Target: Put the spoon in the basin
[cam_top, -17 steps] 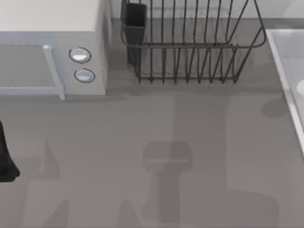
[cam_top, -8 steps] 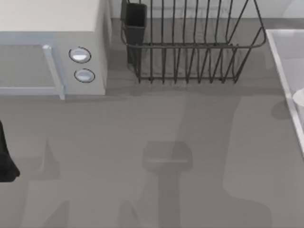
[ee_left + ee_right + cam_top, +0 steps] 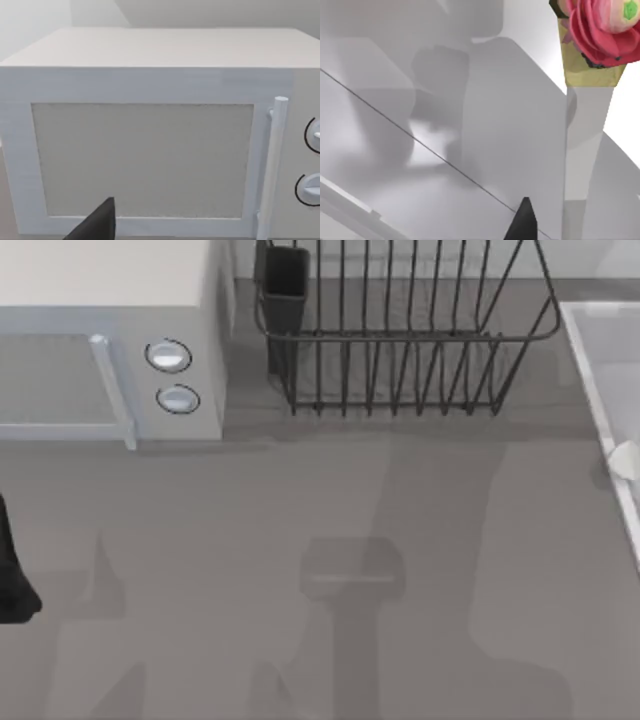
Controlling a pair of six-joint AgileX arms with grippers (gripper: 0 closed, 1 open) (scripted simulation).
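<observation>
our left arm [image 3: 12,570] sits parked at the left edge of the table [image 3: 300,640], in front of the microwave [image 3: 110,350], and its wrist camera looks straight at the microwave door [image 3: 142,160]; we cannot tell how that claw stands. the wire dish rack [image 3: 400,340] stands just right of the microwave. the basin [image 3: 600,390] lies at the table's right edge, beyond the rack. beyond it, in our right wrist view, a pink flower [image 3: 600,27] stands in a yellowish pot; whether our right claw grasps anything we cannot tell.
</observation>
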